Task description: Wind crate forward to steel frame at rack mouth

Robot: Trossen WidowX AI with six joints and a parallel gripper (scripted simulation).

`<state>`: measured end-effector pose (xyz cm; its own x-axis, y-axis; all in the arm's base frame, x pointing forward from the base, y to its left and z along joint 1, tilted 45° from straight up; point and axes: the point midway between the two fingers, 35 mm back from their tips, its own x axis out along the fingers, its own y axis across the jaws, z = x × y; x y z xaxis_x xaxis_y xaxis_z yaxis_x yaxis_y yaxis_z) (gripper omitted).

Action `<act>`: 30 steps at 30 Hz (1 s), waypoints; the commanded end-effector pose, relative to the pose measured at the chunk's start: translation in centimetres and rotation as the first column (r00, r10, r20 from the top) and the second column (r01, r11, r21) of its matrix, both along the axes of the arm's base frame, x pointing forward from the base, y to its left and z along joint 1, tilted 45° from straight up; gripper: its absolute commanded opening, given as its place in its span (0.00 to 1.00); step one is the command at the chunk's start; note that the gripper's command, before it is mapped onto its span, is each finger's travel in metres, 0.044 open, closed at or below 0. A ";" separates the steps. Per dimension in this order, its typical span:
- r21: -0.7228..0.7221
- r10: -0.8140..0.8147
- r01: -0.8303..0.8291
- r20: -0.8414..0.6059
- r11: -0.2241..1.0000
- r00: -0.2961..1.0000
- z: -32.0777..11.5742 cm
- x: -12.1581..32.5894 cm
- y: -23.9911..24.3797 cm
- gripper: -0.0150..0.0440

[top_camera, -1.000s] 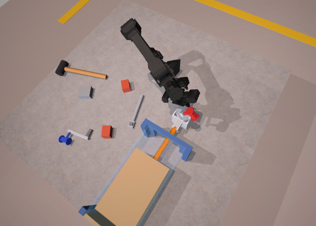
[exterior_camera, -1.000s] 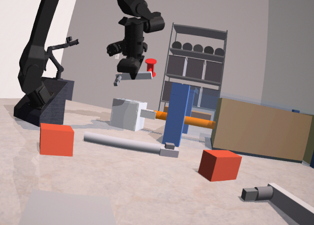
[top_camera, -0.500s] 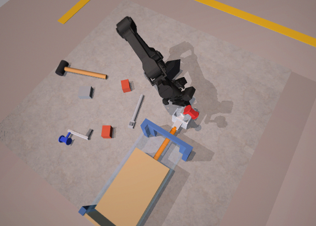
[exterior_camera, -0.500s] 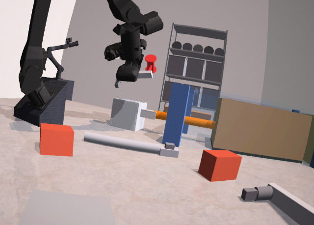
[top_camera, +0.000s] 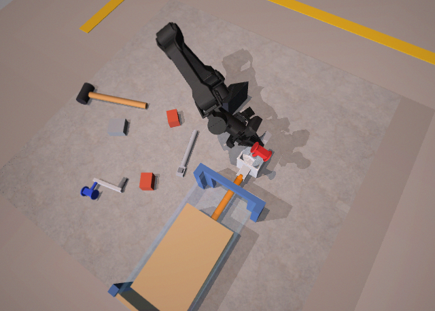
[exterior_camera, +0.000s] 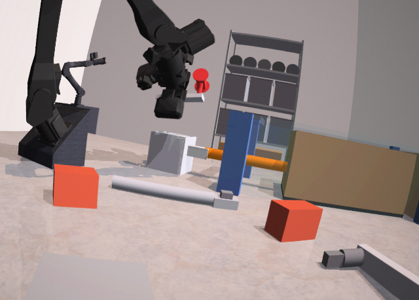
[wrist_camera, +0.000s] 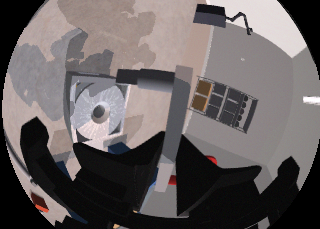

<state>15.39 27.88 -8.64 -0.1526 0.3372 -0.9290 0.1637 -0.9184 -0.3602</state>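
Observation:
My gripper (top_camera: pixel 259 143) (wrist_camera: pixel 171 136) is shut on the grey arm of the red-knobbed winch handle (exterior_camera: pixel 195 97) (wrist_camera: pixel 176 109), above the winch. The handle's dark square key (wrist_camera: pixel 127 76) is out of the hole and points sideways across the wrist view. The white winch (top_camera: pixel 250 163) (exterior_camera: pixel 163 152) has its round hole (wrist_camera: pixel 100 113) uncovered. An orange strap (top_camera: pixel 224 202) (exterior_camera: pixel 265 163) runs from it through the blue frame (top_camera: pixel 230 185) (exterior_camera: pixel 232 151) to the tan crate (top_camera: pixel 182 251) (exterior_camera: pixel 345 171). The crate sits flat, its front apart from the frame.
A blue-knobbed crank (top_camera: pixel 108 185) (exterior_camera: pixel 389 266), a grey bar tool (top_camera: pixel 189 149) (exterior_camera: pixel 162 190), a mallet (top_camera: pixel 117 100) and a grey block (top_camera: pixel 117 127) lie on the bench. One red block (top_camera: pixel 172 118) (exterior_camera: pixel 76 187) is near the arm; another red block (top_camera: pixel 147 181) (exterior_camera: pixel 293 221) is nearer the cubby.

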 end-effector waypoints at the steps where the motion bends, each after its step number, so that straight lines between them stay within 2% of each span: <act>1: 0.080 0.000 0.000 0.001 0.997 1.000 0.5 0.1 0.4 0.25; 20: 0.385 -0.031 0.045 -0.042 0.922 0.999 0.5 0.1 0.3 0.25; 30: 0.394 -0.032 0.047 -0.044 0.918 0.999 0.5 0.1 0.3 0.25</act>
